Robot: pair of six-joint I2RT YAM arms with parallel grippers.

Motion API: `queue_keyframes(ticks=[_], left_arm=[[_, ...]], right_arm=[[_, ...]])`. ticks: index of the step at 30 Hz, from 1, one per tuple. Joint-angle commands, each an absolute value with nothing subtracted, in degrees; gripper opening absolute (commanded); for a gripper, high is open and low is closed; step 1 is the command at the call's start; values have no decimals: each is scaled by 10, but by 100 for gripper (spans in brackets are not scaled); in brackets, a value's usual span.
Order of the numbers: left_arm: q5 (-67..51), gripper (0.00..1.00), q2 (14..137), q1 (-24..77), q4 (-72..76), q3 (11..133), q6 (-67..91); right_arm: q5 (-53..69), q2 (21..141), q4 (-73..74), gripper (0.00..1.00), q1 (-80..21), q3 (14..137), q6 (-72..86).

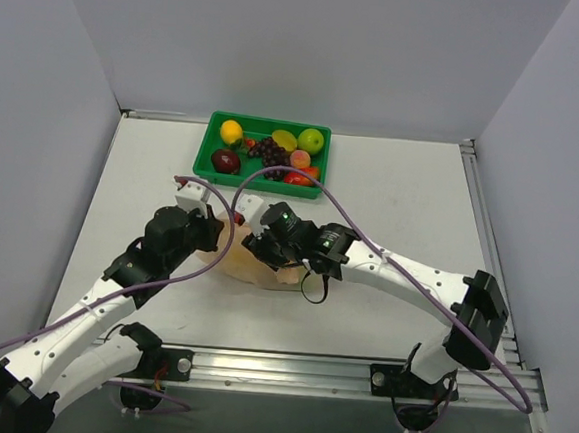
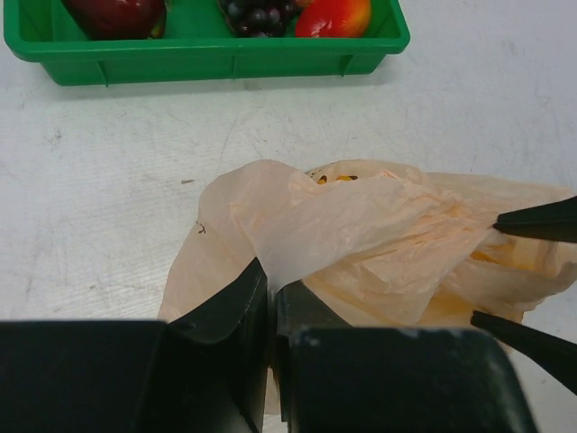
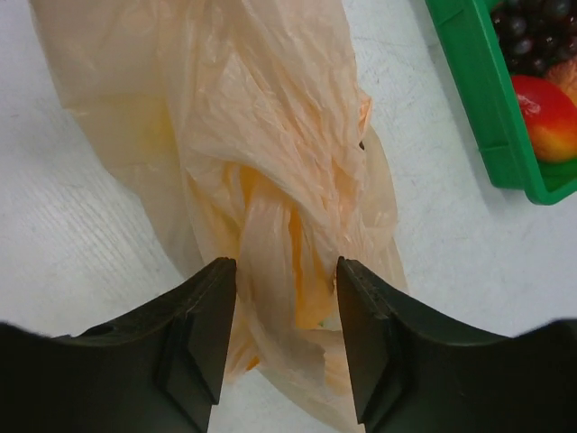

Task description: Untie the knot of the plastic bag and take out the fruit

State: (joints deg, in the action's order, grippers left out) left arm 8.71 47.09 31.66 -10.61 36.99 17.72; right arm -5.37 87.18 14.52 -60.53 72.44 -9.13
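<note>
Now pinches the plastic bag (image 2: 361,225) in left gripper (image 2: 270,298), lower centre; straddles it with right gripper (image 3: 284,271) open; could tear thin film by pulling.

Light was bright and even, coming from overhead. Shadows on the white table (image 1: 401,195) were faint, soft-edged. Wrist views sharp on the bag (image 3: 270,117); nearest foreground slightly soft.

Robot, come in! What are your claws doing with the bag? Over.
Left claw shut on plastic bag. Right claw open, straddling it. Green tray beyond, not blocking.
</note>
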Motion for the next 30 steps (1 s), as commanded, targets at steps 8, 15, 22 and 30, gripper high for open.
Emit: queue_keyframes(ticks=[8,15,22,30], left_arm=[[139,14,468,280,-129,387,190],[156,9,504,222,-173,403,236],[134,8,520,182,-178,401,256],[36,41,488,180,-127,389,235]], right_arm=[[-150,868,155,0,-617,726,-133],[-189,705,80,0,-604,608,-99],[-192,537,-84,0,-522,403,47],[-116,497,-102,0,-530,345,78]])
